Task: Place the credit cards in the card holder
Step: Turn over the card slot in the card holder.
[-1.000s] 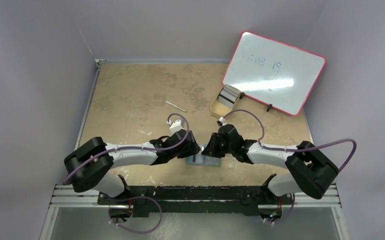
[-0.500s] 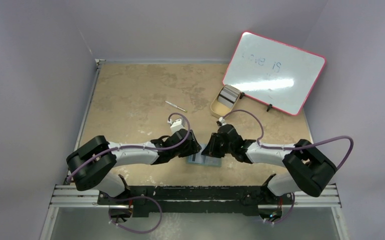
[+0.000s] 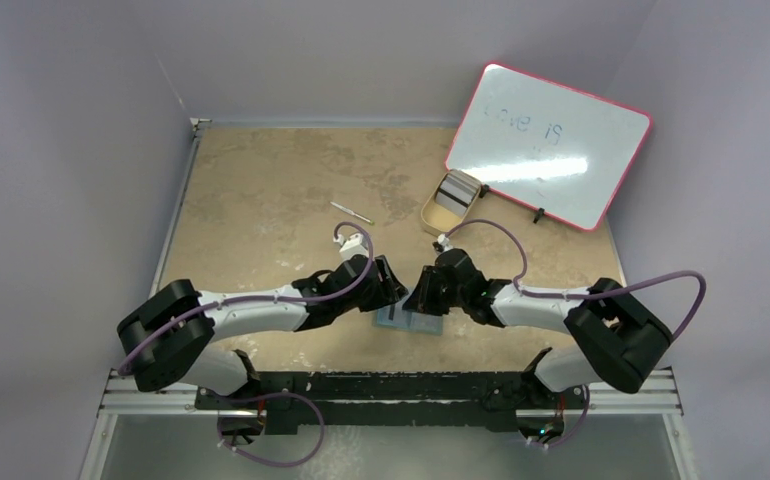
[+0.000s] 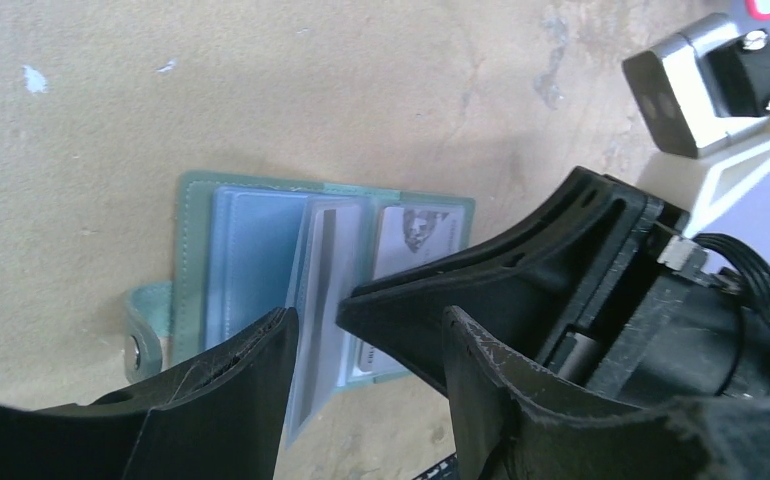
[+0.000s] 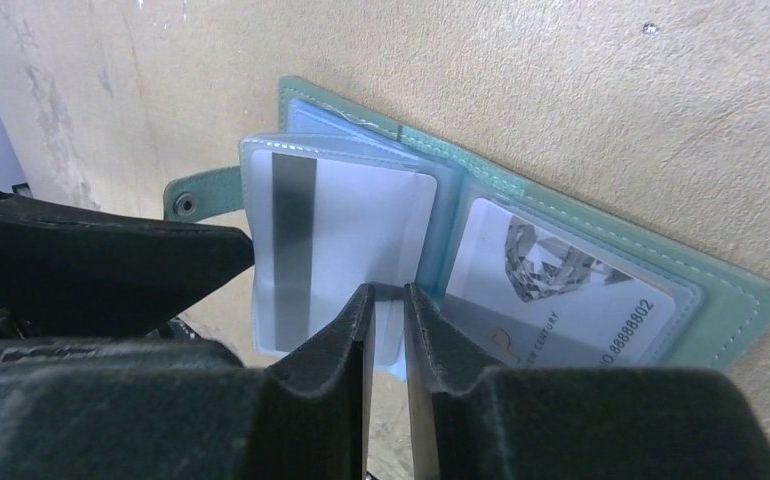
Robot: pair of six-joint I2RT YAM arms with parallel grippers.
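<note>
The open teal folding card holder (image 3: 408,322) lies flat near the table's (image 3: 261,180) 6 o'clock edge. The right gripper (image 5: 386,295) has its jaws pinched on the near edge of a greyish-white, dark-striped plastic credit card (image 5: 346,225) in a clear sleeve (image 5: 261,330). The left gripper (image 4: 366,335) is rising with jaws apart at the holder's 9 o'clock. The card looks light, stiff and slick and the sleeve looks floppy, so an edge pinch suits it.
</note>
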